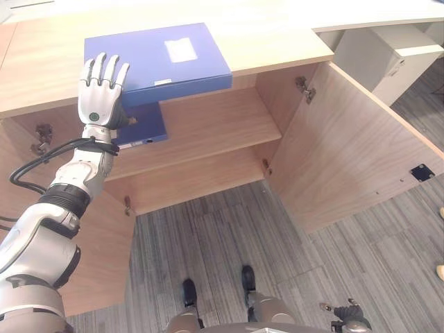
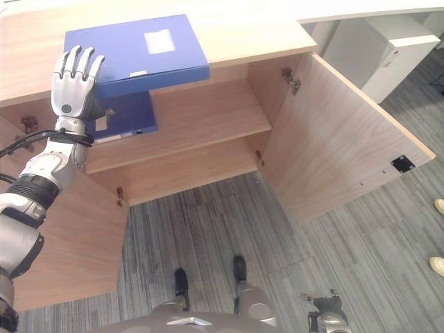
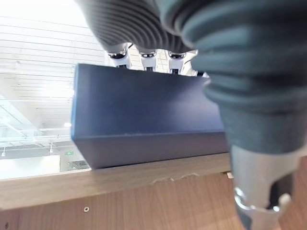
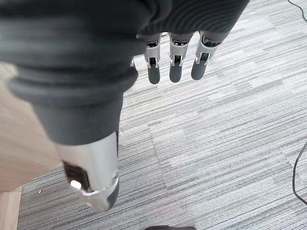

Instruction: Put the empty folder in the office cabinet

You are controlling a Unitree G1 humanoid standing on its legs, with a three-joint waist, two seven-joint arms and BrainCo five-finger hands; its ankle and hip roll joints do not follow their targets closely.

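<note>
A blue folder [image 1: 156, 59] with a white label lies flat on the wooden cabinet's top [image 1: 277, 35], its near edge jutting over the front. My left hand [image 1: 100, 90] is raised in front of the folder's near-left corner, open, with straight fingers [image 3: 148, 53] reaching over its edge. The left wrist view shows the folder's side [image 3: 144, 115] close up. A second blue folder [image 1: 142, 130] lies on the upper shelf [image 1: 215, 125] just below. My right hand [image 4: 173, 67] hangs low over the carpet, open and holding nothing.
Both cabinet doors stand open: the right door [image 1: 347, 139] swings far out, the left door [image 1: 104, 243] is beside my left arm. A white unit [image 1: 388, 55] stands at the back right. A person's shoes [image 2: 437, 206] show at the right edge on grey carpet [image 1: 229, 236].
</note>
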